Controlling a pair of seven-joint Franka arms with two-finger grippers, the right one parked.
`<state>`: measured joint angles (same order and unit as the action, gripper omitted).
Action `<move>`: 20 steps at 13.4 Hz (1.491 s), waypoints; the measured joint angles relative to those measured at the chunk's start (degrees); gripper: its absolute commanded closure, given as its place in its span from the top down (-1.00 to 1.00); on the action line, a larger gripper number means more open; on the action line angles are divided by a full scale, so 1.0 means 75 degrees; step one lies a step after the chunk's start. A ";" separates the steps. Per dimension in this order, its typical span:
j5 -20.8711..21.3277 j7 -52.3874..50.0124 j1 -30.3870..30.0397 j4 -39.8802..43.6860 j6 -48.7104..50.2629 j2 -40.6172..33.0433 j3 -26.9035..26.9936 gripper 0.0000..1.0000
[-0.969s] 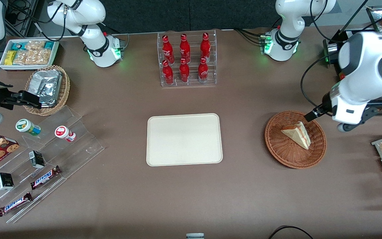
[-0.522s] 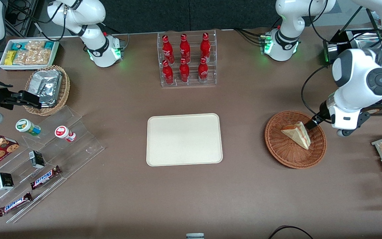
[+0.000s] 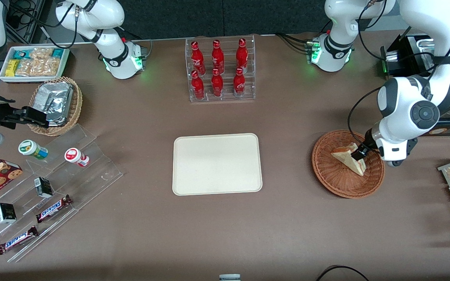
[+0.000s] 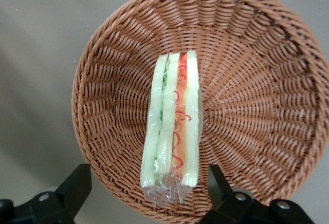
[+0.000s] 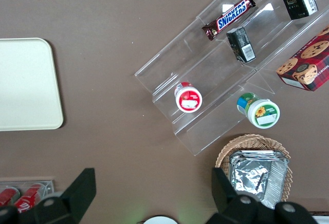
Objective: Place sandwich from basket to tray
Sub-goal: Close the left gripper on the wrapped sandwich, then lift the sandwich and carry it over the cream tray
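The gripper (image 3: 358, 153) is held above the sandwich (image 3: 348, 159) in the basket (image 3: 336, 181), its jaws spread wide and grasping nothing.

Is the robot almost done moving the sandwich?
Not yet. The sandwich lies in the basket, and the tray holds nothing. The end effector is open above the sandwich, straddling it. Grabbing, carrying and placing are all left.
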<state>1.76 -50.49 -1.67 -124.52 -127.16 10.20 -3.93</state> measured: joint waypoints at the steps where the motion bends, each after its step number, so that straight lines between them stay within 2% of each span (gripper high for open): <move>1: 0.0000 -0.0018 0.0000 -0.0008 -0.0010 0.0083 0.0000 1.00; 10: 0.0000 -0.0082 0.0001 -0.0187 -0.0478 0.0712 -0.0004 0.97; 11: 0.0000 -0.0082 0.0001 -0.0187 -0.0515 0.0772 -0.0004 0.58; 12: 0.0000 -0.0083 0.0003 -0.0187 -0.0540 0.0819 -0.0005 0.02; 13: 0.0000 -0.0086 0.0004 -0.0187 -0.0580 0.0849 -0.0007 -0.40; 14: 0.0000 -0.0087 0.0004 -0.0187 -0.0616 0.0864 -0.0008 -0.68; 15: 0.0000 -0.0087 0.0004 -0.0186 -0.0634 0.0865 -0.0009 -0.86; 16: 0.0000 -0.0088 0.0004 -0.0179 -0.0646 0.0865 -0.0010 -0.93; 20: 0.0000 -0.0089 0.0015 0.0094 -0.0533 0.0837 -0.0044 -0.93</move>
<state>1.76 -51.15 -1.55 -123.81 -131.16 16.48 -4.26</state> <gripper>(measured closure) 0.687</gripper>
